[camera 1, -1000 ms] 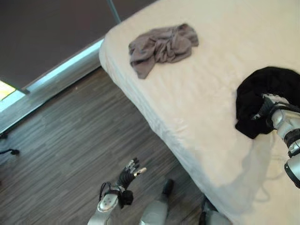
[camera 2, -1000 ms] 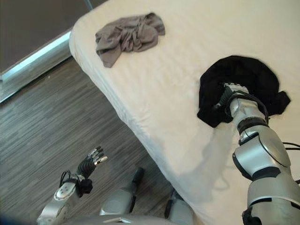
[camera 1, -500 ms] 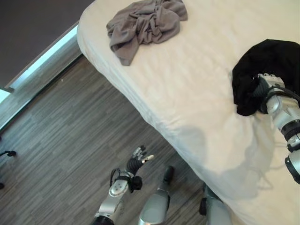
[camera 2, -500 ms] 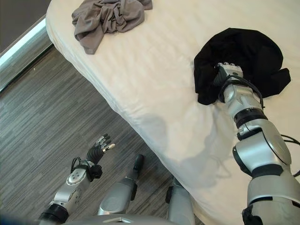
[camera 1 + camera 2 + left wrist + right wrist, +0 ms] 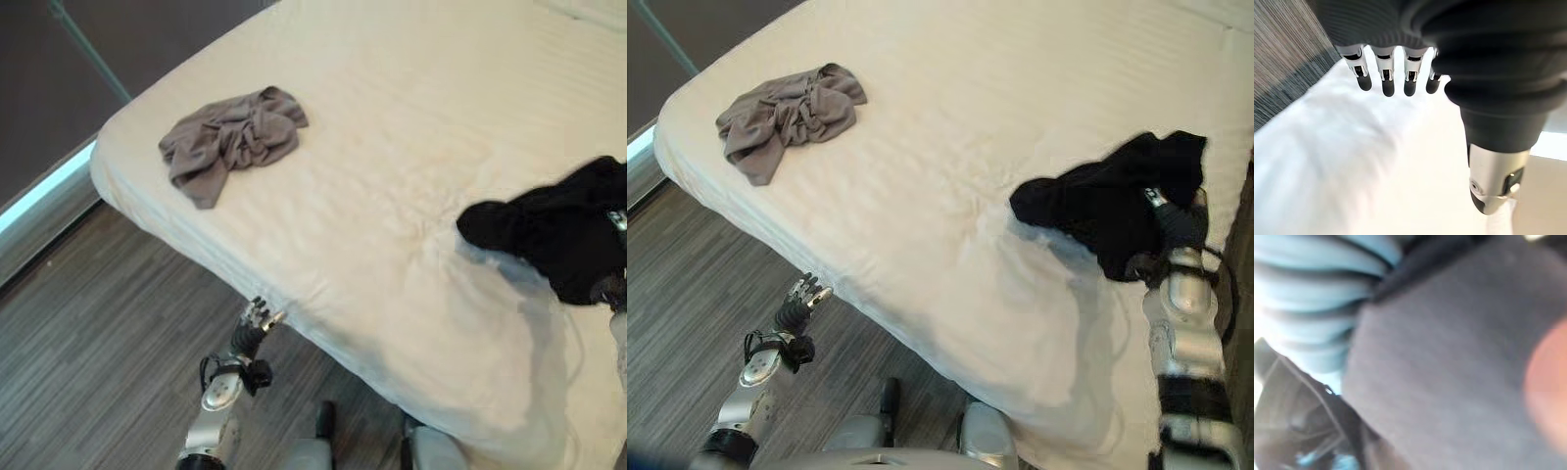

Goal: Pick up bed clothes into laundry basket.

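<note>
Here, right hand (image 5: 1178, 223) clenched around black garment (image 5: 1097, 201) above bed (image 5: 950, 117), left hand (image 5: 253, 324) low, fingers straight.

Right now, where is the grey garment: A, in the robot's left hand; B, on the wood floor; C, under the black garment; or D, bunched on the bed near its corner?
D: the grey garment lies bunched on the bed near its corner, apart from the black garment and the left hand.

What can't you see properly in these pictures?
- Right robot hand: its fingers are buried in the black cloth, both eye views.
- Right wrist view: blurred, close dark cloth covers it.
- Black cloth: cut off by the left eye view's edge.
- Grey cloth: crumpled, kind of garment unclear.
</note>
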Tool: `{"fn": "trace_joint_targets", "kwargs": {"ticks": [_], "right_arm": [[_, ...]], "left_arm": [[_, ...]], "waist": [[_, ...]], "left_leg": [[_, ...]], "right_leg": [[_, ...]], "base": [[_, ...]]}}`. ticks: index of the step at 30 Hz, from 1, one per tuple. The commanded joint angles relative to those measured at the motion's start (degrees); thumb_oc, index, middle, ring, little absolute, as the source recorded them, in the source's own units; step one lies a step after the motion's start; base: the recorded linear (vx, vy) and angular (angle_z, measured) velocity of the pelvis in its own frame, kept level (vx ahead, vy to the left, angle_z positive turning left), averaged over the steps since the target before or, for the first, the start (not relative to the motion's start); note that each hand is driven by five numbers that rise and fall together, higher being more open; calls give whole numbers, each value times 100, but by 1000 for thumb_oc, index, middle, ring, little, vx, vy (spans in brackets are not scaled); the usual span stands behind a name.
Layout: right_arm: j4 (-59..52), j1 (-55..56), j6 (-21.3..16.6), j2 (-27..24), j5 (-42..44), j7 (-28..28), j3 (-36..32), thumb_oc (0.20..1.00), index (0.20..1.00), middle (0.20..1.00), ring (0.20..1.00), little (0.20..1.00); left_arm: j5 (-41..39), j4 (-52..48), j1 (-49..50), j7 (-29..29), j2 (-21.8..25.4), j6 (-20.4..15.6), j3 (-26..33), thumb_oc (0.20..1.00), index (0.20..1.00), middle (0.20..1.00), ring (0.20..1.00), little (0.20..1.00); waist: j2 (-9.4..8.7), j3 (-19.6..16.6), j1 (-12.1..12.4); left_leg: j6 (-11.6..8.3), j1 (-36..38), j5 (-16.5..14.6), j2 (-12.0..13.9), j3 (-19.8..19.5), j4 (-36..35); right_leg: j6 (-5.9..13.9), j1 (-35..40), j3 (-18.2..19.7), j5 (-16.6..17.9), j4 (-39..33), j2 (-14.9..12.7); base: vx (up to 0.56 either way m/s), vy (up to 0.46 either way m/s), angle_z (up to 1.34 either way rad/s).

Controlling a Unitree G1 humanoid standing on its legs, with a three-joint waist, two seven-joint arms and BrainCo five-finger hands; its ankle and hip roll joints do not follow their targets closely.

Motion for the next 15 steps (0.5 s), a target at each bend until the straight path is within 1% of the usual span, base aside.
{"fn": "trace_joint_targets", "kwargs": {"ticks": [1,2,4,5,6,7,8,9,10,11,12,13,15], "right_arm": [[-305,87,-604,324,987,573,-12,200,200,200,200,200],[-433,303,-618,602,1067,652,40,200,200,200,200,200],[-424,747,-493,1004,1018,839,128,200,200,200,200,200],[-107,871,-519,1251,1170,838,245,200,200,200,200,200],[-102,871,-523,1251,1173,841,249,200,200,200,200,200],[74,896,-576,1586,1464,869,378,200,200,200,200,200],[75,898,-579,1588,1467,871,381,200,200,200,200,200],[198,848,-570,1699,1648,938,666,200,200,200,200,200],[201,847,-572,1698,1649,939,669,200,200,200,200,200],[196,835,-503,1623,1552,968,809,200,200,200,200,200],[195,701,-422,1360,1238,959,978,200,200,200,200,200],[215,576,-456,1294,1266,914,955,200,200,200,200,200],[240,498,-490,1293,1315,860,877,200,200,200,200,200]], "left_arm": [[70,93,108,-8,161,-161,93,1000,1000,1000,1000,1000],[54,82,176,-19,101,-155,151,1000,1000,1000,1000,1000],[68,113,301,-83,3,-171,301,1000,1000,1000,1000,1000],[25,110,372,-66,-91,-208,376,1000,1000,1000,1000,1000],[25,109,376,-66,-89,-208,379,1000,1000,1000,1000,1000],[1,114,406,-14,-168,-246,448,1000,1000,1000,1000,1000],[1,112,409,-14,-165,-245,450,1000,1000,1000,1000,1000],[-47,104,415,38,-202,-297,457,1000,1000,1000,1000,1000],[-47,103,416,38,-202,-297,460,1000,1000,1000,1000,1000],[-58,90,403,70,-207,-324,459,1000,1000,1000,1000,1000],[-38,81,338,85,-174,-388,437,1000,1000,1000,1000,1000],[-16,186,248,120,-154,-428,404,1000,1000,1000,1000,1000],[-28,223,216,152,-147,-442,389,1000,1000,1000,1000,1000]], "waist": [[-267,-680,197],[-259,-719,178],[-249,-773,141],[-233,-800,135],[-235,-798,133],[-206,-810,136],[-209,-809,134],[-194,-814,156],[-194,-812,154],[-192,-807,167],[-190,-782,190],[-187,-752,210],[-182,-749,221]], "left_leg": [[-34,-167,179,-220,-141,30],[-29,-136,174,-217,-143,30],[-27,-65,157,-199,-130,30],[-28,-17,144,-194,-130,30],[-28,-13,142,-194,-130,30],[-35,3,147,-182,-126,30],[-35,5,146,-182,-126,30],[-41,22,159,-175,-120,30],[-41,24,159,-175,-119,30],[-42,24,169,-168,-117,30],[-49,59,133,-158,-115,30],[-44,43,190,-162,-137,30],[-42,52,190,-165,-162,30]], "right_leg": [[174,573,-220,-814,241,-93],[165,601,-228,-834,242,-80],[158,673,-217,-854,240,-72],[147,716,-207,-862,239,-63],[146,720,-206,-862,238,-63],[136,736,-201,-868,238,-51],[136,739,-202,-869,238,-51],[128,752,-189,-864,237,-42],[128,753,-188,-864,237,-42],[125,741,-181,-866,257,-34],[120,751,-181,-914,285,-23],[116,740,-201,-882,310,-28],[115,763,-222,-892,313,-31]], "base": [[58,-11,-5],[32,-6,-5],[19,-6,-1],[12,-11,6],[0,0,0],[0,0,0],[-13,-11,-7],[-3,-6,-10],[-15,-9,-7],[-22,-16,-6],[-76,-24,2],[-65,-21,0],[-18,-16,5]]}}
